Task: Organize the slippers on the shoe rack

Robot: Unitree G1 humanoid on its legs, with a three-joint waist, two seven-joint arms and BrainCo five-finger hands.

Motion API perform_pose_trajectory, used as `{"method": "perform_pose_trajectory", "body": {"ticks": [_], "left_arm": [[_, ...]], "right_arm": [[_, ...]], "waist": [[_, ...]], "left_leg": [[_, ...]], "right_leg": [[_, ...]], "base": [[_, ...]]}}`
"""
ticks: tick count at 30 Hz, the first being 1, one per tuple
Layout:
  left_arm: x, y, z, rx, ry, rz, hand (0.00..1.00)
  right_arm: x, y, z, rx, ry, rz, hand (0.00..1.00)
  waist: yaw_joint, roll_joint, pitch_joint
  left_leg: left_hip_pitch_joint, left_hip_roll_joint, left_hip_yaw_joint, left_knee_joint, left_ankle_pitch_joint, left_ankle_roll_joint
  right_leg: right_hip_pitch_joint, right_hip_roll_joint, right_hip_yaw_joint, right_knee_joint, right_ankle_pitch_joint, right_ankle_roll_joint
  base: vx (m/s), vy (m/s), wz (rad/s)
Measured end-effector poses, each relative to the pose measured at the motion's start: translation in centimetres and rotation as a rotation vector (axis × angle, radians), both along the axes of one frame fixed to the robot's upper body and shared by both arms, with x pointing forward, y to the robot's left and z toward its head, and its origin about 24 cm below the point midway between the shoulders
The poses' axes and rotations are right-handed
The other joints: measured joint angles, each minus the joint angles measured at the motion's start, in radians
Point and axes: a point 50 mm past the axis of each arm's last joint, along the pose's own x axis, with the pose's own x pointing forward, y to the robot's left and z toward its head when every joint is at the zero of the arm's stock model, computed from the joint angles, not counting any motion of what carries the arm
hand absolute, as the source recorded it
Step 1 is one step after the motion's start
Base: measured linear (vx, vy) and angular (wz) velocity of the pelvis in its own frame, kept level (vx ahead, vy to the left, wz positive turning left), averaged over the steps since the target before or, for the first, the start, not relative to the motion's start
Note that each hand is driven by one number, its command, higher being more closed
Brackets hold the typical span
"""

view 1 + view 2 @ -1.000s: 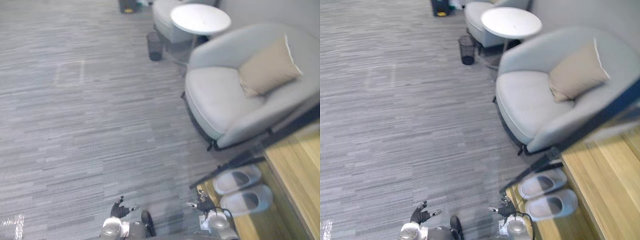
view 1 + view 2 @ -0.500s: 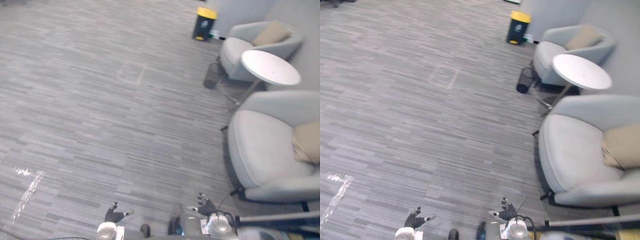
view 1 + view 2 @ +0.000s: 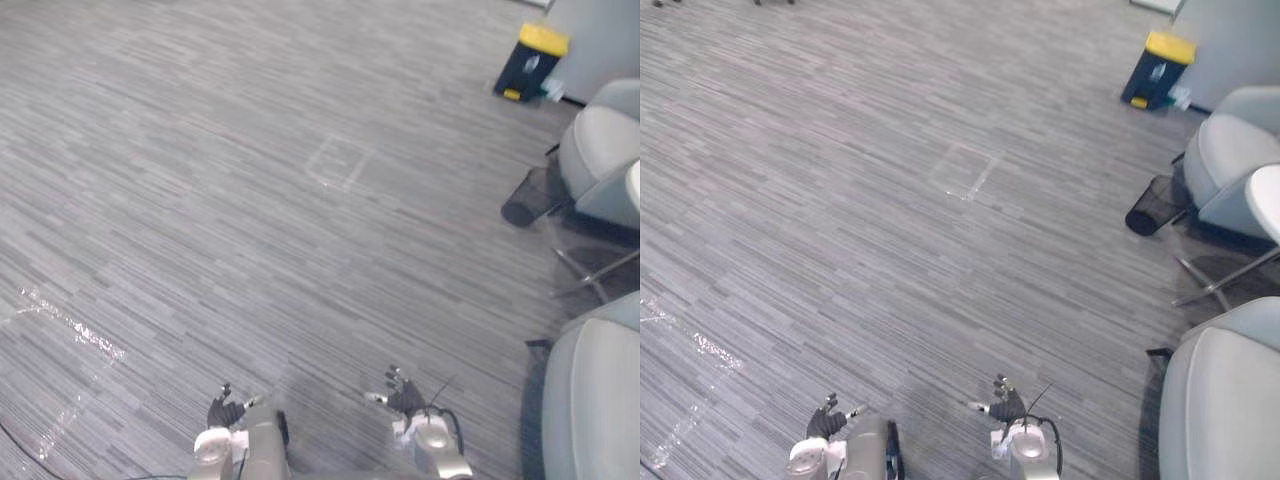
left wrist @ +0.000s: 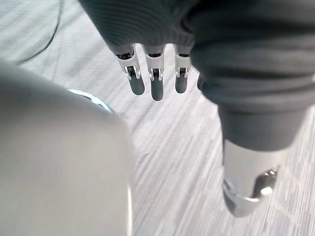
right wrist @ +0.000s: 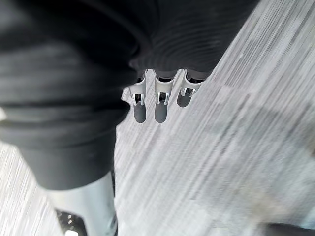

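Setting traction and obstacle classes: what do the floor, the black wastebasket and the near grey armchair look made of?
Floor: likely low-pile carpet, matt grey with fine streaks; a few shiny patches leave it open. Black wastebasket: seemingly wire mesh, as its wall looks see-through. Grey armchair: smooth matt upholstery with a seamed seat edge; fabric or leatherette, cannot tell.

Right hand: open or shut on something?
Open. On the right hand, silver dark-tipped fingers extend straight over grey striped carpet, holding nothing.

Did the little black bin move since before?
No. The black bin still sits just beside the grey armchair; the whole view shifted, so the camera turned.
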Motion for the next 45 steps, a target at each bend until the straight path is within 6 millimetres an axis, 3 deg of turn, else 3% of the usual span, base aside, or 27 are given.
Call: {"method": "perform_pose_trajectory", "body": {"ticks": [1,4,7,8,10,12,13,15,16,18,19,20,21,22,23,25,28,31,32,34,35,38,40,41,42,43,45], "left_arm": [[0.3,0.0,0.1,0.002,-0.004,-0.006,0.0],[0.5,0.7,0.2,0.02,-0.007,0.013,0.0],[-0.2,0.9,-0.3,0.023,0.036,0.019,0.0],[-0.9,0.9,-0.7,0.021,0.064,0.022,0.0],[-2.0,0.8,-1.0,0.021,0.092,0.019,0.0],[-2.6,0.8,-1.2,0.024,0.11,0.009,0.0],[-2.2,0.7,-1.2,0.02,0.102,0.005,0.0],[-1.9,0.3,-1.1,0.011,0.092,0.002,0.0],[-1.4,0.0,-1.0,0.007,0.079,-0.013,0.0],[-1.3,-0.1,-0.9,0.01,0.076,-0.022,0.0],[-2.0,-0.6,-1.3,-0.008,0.099,-0.017,0.0],[-2.2,-0.7,-1.4,-0.011,0.104,-0.015,0.0],[-2.1,-1.0,-1.4,-0.022,0.101,-0.013,0.0],[-2.1,-1.6,-1.5,-0.047,0.095,0.014,0.0],[-2.0,-1.6,-1.5,-0.053,0.093,0.025,0.0],[-3.1,-1.6,-1.6,-0.08,0.096,0.09,0.0],[-2.6,-0.8,-1.0,-0.066,0.05,0.102,0.0],[-2.3,-0.5,-0.8,-0.071,0.034,0.091,0.0],[-2.1,-0.3,-0.7,-0.066,0.025,0.093,0.0],[-1.7,-0.6,-0.6,-0.064,0.017,0.068,0.0],[-1.5,-0.9,-0.5,-0.066,0.008,0.054,0.0],[-1.2,-0.5,-0.5,-0.049,0.009,0.029,0.0],[-1.4,0.0,-0.7,-0.024,0.041,-0.009,0.0],[-1.8,0.2,-0.9,-0.022,0.063,-0.002,0.0],[-2.2,0.3,-1.1,-0.019,0.082,-0.005,0.0],[-2.7,0.0,-1.4,-0.018,0.108,-0.028,0.0],[-2.7,0.0,-1.4,-0.016,0.109,-0.033,0.0]], "right_arm": [[-0.9,-0.3,-0.8,-0.011,0.055,-0.005,0.0],[-1.5,0.2,-1.2,0.002,0.08,0.001,0.0],[-1.8,0.2,-1.5,0.005,0.099,-0.001,0.0],[-2.0,0.1,-1.6,0.005,0.109,-0.001,0.0],[-2.8,0.0,-1.9,0.007,0.128,0.0,0.0],[-2.1,-0.3,-1.5,0.001,0.096,0.004,0.0],[-1.8,-0.5,-1.3,-0.004,0.084,0.002,0.0],[-1.5,-0.9,-1.2,-0.011,0.076,0.001,0.0],[-1.5,-1.1,-1.1,-0.017,0.077,0.001,0.0],[-1.7,-1.1,-1.3,-0.013,0.087,-0.01,0.0],[-1.4,-1.3,-1.2,-0.021,0.083,-0.005,0.0],[-1.4,-1.4,-1.1,-0.022,0.082,-0.006,0.0],[-1.3,-1.5,-1.0,-0.025,0.076,-0.009,0.0],[-1.1,-2.3,-0.9,-0.032,0.073,-0.036,0.0],[-1.1,-2.4,-0.8,-0.035,0.07,-0.037,0.0],[-1.2,-1.8,-0.6,-0.023,0.056,-0.036,0.0],[-1.8,-0.3,-0.9,0.023,0.065,-0.039,0.0],[-1.6,0.4,-0.9,0.034,0.069,-0.014,0.0],[-1.2,0.6,-0.7,0.034,0.059,-0.004,0.0],[-0.9,0.4,-0.6,0.027,0.052,-0.003,0.0],[-1.4,0.0,-1.0,0.014,0.079,-0.005,0.0],[-1.6,0.5,-1.3,0.02,0.096,0.004,0.0],[-2.0,0.6,-1.4,0.026,0.105,-0.006,0.0],[-2.2,0.6,-1.5,0.027,0.114,-0.006,0.0],[-2.5,0.8,-1.8,0.031,0.13,-0.004,0.0],[-2.4,0.7,-1.7,0.032,0.122,0.0,0.0],[-2.1,0.9,-1.6,0.034,0.112,0.005,0.0]], "waist": [[-0.001,-0.013,-0.007],[0.002,-0.025,-0.005],[0.004,-0.044,-0.002],[0.0,-0.042,0.003],[-0.013,-0.015,0.012],[-0.03,-0.001,0.013],[-0.044,-0.003,0.016],[-0.053,-0.001,0.017],[-0.065,-0.004,0.016],[-0.075,-0.021,0.019],[-0.091,0.0,0.0],[-0.091,0.005,-0.003],[-0.091,0.028,-0.001],[-0.089,0.06,0.005],[-0.09,0.068,0.009],[-0.077,0.094,0.02],[-0.044,0.05,0.016],[-0.023,0.044,0.011],[-0.019,0.035,0.016],[-0.011,0.036,0.015],[0.004,0.041,0.017],[-0.018,0.002,-0.007],[-0.028,-0.029,0.002],[-0.027,-0.031,0.009],[-0.028,-0.025,0.015],[-0.031,-0.011,0.008],[-0.032,-0.008,0.006]], "left_leg": [[0.01,-0.033,0.004,-0.045,0.126,0.042],[-0.002,-0.046,-0.004,0.051,0.034,0.077],[0.137,-0.083,0.015,0.042,-0.074,0.108],[0.22,-0.094,0.017,0.015,-0.104,0.114],[0.399,-0.1,0.019,-0.086,-0.134,0.119],[0.532,-0.09,0.02,-0.201,-0.131,0.11],[0.596,-0.08,0.022,-0.244,-0.13,0.109],[0.648,-0.069,0.013,-0.29,-0.13,0.109],[0.697,-0.063,-0.004,-0.349,-0.131,0.108],[0.765,-0.076,-0.027,-0.391,-0.143,0.082],[0.809,-0.043,-0.064,-0.379,-0.166,0.043],[0.807,-0.037,-0.07,-0.364,-0.164,0.04],[0.795,-0.021,-0.089,-0.305,-0.16,0.033],[0.695,0.028,-0.093,-0.02,-0.099,-0.032],[0.666,0.041,-0.096,0.055,-0.068,-0.037],[0.463,0.143,-0.083,0.543,0.079,-0.057],[0.313,0.152,-0.02,0.661,0.004,-0.016],[0.176,0.085,-0.017,0.506,-0.074,-0.005],[0.126,0.033,-0.024,0.337,-0.085,0.005],[0.104,-0.038,-0.077,-0.052,0.013,-0.02],[0.133,-0.055,-0.072,-0.12,0.159,0.018],[0.158,-0.073,-0.039,-0.054,0.063,0.061],[0.249,-0.097,-0.014,-0.049,0.003,0.093],[0.322,-0.096,0.003,-0.061,-0.035,0.097],[0.396,-0.094,0.03,-0.076,-0.06,0.106],[0.507,-0.09,0.053,-0.15,-0.1,0.101],[0.565,-0.079,0.081,-0.2,-0.122,0.102]], "right_leg": [[0.037,-0.037,0.003,0.01,-0.007,0.03],[-0.004,-0.057,0.041,0.137,0.071,0.092],[-0.178,-0.108,0.107,0.665,0.151,0.179],[-0.235,-0.118,0.1,0.853,0.136,0.18],[-0.336,-0.116,0.028,1.036,0.076,0.114],[-0.461,-0.081,-0.048,0.968,0.002,0.071],[-0.553,-0.067,-0.107,0.808,-0.03,0.058],[-0.614,-0.048,-0.124,0.586,-0.008,0.063],[-0.629,-0.017,-0.108,0.254,0.11,0.098],[-0.64,-0.02,-0.068,0.124,0.178,0.121],[-0.657,0.005,-0.012,0.224,0.307,0.051],[-0.666,0.007,-0.009,0.253,0.307,0.046],[-0.671,0.017,-0.021,0.316,0.254,0.02],[-0.624,0.037,-0.056,0.355,0.174,0.003],[-0.603,0.041,-0.062,0.35,0.163,0.001],[-0.427,0.105,-0.053,0.277,0.084,-0.036],[-0.256,0.113,0.004,0.185,0.026,-0.028],[-0.157,0.086,0.062,0.129,0.007,-0.012],[-0.127,0.053,0.09,0.12,-0.006,0.005],[-0.084,0.005,0.143,0.119,-0.051,0.047],[-0.046,-0.01,0.199,0.107,-0.068,0.07],[-0.107,-0.029,0.245,0.273,0.023,0.07],[-0.17,-0.055,0.259,0.531,0.093,0.16],[-0.205,-0.056,0.259,0.688,0.123,0.241],[-0.265,-0.063,0.23,0.869,0.124,0.27],[-0.363,-0.106,0.093,1.04,0.081,0.153],[-0.445,-0.112,0.012,1.067,0.053,0.097]], "base": [[0.78,0.287,-0.01],[0.59,0.227,0.17],[0.69,0.283,0.06],[0.73,0.19,-0.06],[0.57,0.096,-0.15],[0.57,0.024,0.06],[0.51,-0.032,0.28],[0.63,-0.097,0.4],[0.61,-0.111,0.54],[0.68,-0.199,0.59],[0.87,-0.309,0.49],[0.75,-0.284,0.39],[0.74,-0.273,0.25],[0.58,-0.2,0.24],[0.7,-0.206,0.17],[0.72,-0.147,-0.11],[0.62,-0.08,-0.27],[0.62,0.064,-0.63],[0.64,0.203,-0.83],[0.65,0.254,-0.91],[0.68,0.282,-0.75],[0.71,0.296,-0.3],[0.61,0.221,-0.15],[0.54,0.151,-0.39],[0.58,0.136,-0.71],[0.46,0.108,-0.67],[0.39,0.068,-0.65]]}}
